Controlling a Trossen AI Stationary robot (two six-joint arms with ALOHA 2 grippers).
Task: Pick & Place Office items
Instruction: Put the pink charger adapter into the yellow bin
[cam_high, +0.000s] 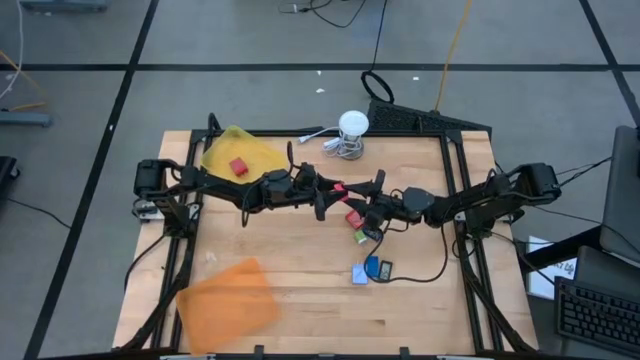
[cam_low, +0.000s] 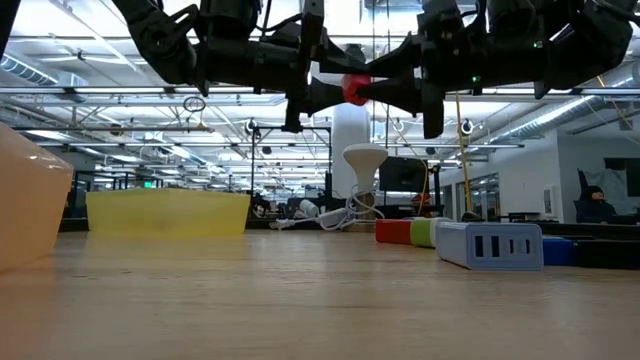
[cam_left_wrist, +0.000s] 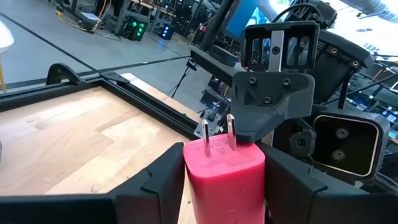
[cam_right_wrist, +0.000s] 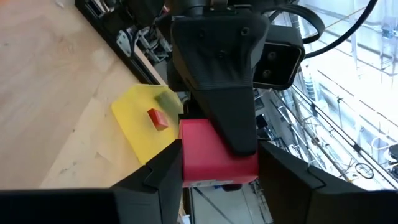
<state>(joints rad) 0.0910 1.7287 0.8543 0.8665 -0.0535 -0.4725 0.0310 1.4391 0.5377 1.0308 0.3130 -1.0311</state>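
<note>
Red charger — blocky, two metal prongs — clamped by both left and right jaws midair.

A robotics lab in an open industrial hall.

The wooden counter stood on a grey floor marked with dark lines and strewn with cables. Beyond it ran exposed ceiling beams, strip lights, white columns and glass walls; a person sat at a far desk, and a keyboard lay beside the rig.
</note>
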